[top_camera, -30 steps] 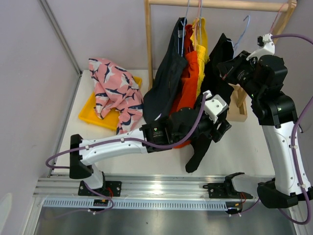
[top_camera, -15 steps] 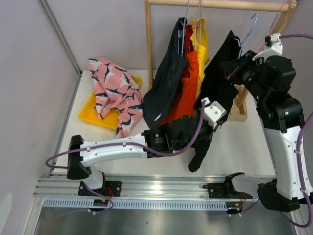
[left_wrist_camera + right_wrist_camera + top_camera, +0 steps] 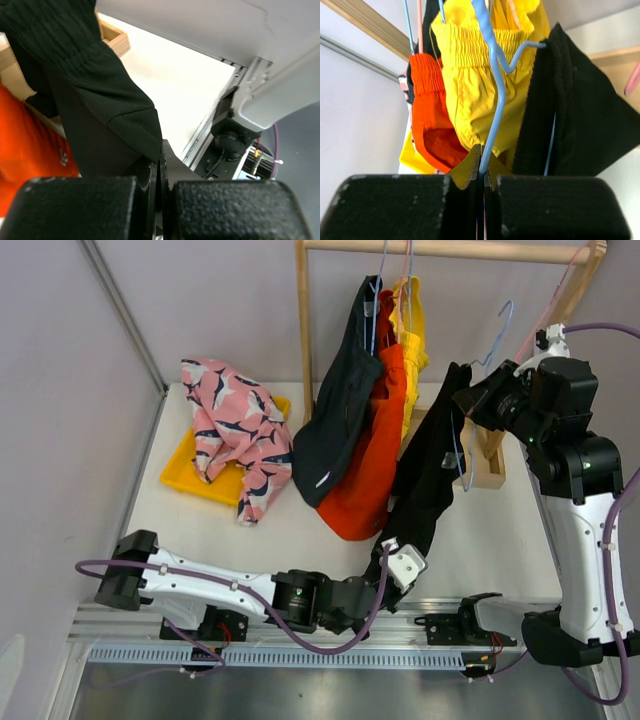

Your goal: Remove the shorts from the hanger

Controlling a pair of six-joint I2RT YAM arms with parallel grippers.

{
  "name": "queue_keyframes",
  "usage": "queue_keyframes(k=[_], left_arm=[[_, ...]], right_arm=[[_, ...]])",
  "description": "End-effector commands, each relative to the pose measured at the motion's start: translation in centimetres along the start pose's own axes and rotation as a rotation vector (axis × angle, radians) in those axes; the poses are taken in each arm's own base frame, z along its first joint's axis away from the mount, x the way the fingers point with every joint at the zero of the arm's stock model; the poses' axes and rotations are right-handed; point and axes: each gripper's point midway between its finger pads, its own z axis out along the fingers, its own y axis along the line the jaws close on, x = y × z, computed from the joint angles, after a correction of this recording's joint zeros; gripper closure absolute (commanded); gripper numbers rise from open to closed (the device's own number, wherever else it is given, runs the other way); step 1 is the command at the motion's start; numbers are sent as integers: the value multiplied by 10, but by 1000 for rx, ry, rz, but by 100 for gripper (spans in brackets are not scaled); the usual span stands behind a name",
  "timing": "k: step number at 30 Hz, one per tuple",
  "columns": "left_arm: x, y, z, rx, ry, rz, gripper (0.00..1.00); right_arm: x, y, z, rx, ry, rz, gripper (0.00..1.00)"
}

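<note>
The black shorts (image 3: pixel 428 465) hang from a light blue hanger (image 3: pixel 494 95) at the right end of the wooden rack (image 3: pixel 303 330), its hook below the rail. The right claw (image 3: pixel 482 161) is pressed together on the hanger's wire. The left claw (image 3: pixel 161 156), low and well in front of the rack, pinches the black pair's bottom hem. On the rail hang the slate grey shorts (image 3: pixel 338 410), orange-red shorts (image 3: pixel 372 455) and yellow shorts (image 3: pixel 412 330), side by side. The pink printed shorts (image 3: pixel 240 430) lie heaped on a yellow tray (image 3: pixel 183 472) on the tabletop (image 3: pixel 200 522), left of the rack.
</note>
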Motion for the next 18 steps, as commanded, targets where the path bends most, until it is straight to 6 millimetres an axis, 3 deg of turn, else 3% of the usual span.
queue_keyframes(k=[1,3,5,6,7,8,9,11,12,14,18], left_arm=[[-20,-13,0,23,-44,-101,100],[-37,-1,15,-19,-59,-105,100],[-63,28,32,-87,-87,-118,100],[-63,38,42,-115,-80,-98,100],[-63,63,53,-173,-67,-89,100],[-97,73,58,-195,-116,-117,100],[-80,98,75,-261,-44,-80,100],[-124,118,84,-305,-84,-119,100],[-104,135,99,-344,-9,-86,100],[-130,144,106,-355,-39,-101,100],[-117,156,105,-390,-5,-109,100]], right_arm=[[-59,23,-21,-91,-246,-25,100],[-46,25,-30,-110,-200,-5,100],[-31,24,-45,-115,-153,9,100],[-23,25,-51,-129,-122,21,100],[-18,26,-63,-136,-115,26,100],[-8,22,-70,-120,-79,36,100],[-2,22,-78,-130,-61,38,100],[11,21,-96,-135,-27,53,100],[17,23,-102,-149,-4,54,100],[25,23,-114,-152,28,57,100],[22,29,-123,-168,31,48,100]])
